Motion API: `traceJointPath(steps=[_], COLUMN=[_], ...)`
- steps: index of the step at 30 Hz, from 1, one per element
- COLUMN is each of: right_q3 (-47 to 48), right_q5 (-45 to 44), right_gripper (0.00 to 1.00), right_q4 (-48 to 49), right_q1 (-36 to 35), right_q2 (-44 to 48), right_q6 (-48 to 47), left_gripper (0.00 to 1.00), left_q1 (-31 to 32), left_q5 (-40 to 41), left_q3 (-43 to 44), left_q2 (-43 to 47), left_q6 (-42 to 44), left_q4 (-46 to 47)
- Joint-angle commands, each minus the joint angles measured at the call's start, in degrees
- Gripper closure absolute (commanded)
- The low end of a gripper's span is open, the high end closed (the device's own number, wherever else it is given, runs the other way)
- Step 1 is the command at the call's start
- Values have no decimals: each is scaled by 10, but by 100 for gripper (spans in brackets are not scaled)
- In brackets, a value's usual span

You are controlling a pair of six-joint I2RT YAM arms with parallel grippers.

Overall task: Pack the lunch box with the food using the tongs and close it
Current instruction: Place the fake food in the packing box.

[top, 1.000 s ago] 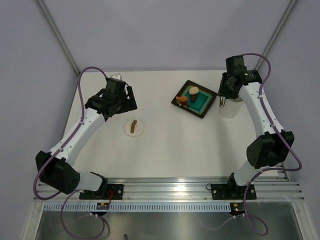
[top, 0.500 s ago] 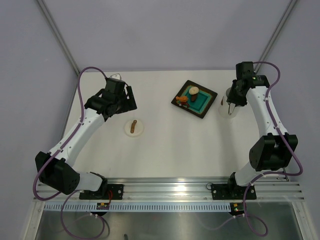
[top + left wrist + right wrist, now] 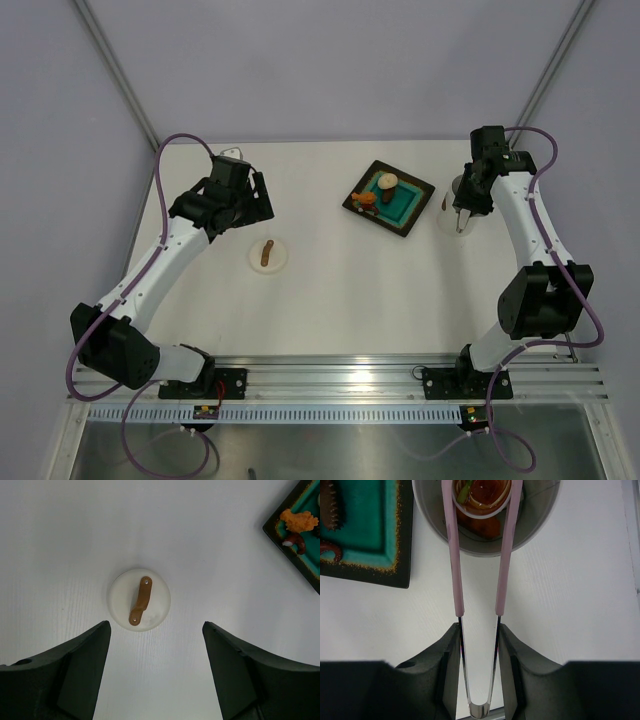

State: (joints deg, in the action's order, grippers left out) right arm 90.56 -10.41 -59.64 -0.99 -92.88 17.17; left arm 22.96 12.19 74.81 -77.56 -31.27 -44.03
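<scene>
Right arm shifted rightward over white translucent round tub (image 3: pixel 540 520). My right gripper (image 3: pixel 479 629) pinches slim pink tongs (image 3: pixel 454 555) above it; some food pieces (image 3: pixel 482 490) packed, others on black teal-centred tray (image 3: pixel 365 577). Left gripper (image 3: pixel 156 630) wide, empty, above white brown-handled lid (image 3: pixel 155 595).

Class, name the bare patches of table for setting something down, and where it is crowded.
Free: the strip between the lid and the tray; the near half of the table. Crowded: far right, where tray, lunch box and tongs bunch together.
</scene>
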Motion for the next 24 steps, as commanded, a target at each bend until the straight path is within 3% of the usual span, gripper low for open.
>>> traceJointPath(steps=[1, 24], right_q3=[8, 12], right_q5=[0, -1], right_gripper=[62, 55], right_q4=[13, 7], right_q1=[4, 4], right_q2=[1, -1], right_q6=[-2, -4], left_gripper=[22, 22], left_q1=[-3, -4], left_q5=[-5, 0], left_q3=[7, -3], left_q2=[16, 21], left_q6=[10, 9], left_q4=[17, 18])
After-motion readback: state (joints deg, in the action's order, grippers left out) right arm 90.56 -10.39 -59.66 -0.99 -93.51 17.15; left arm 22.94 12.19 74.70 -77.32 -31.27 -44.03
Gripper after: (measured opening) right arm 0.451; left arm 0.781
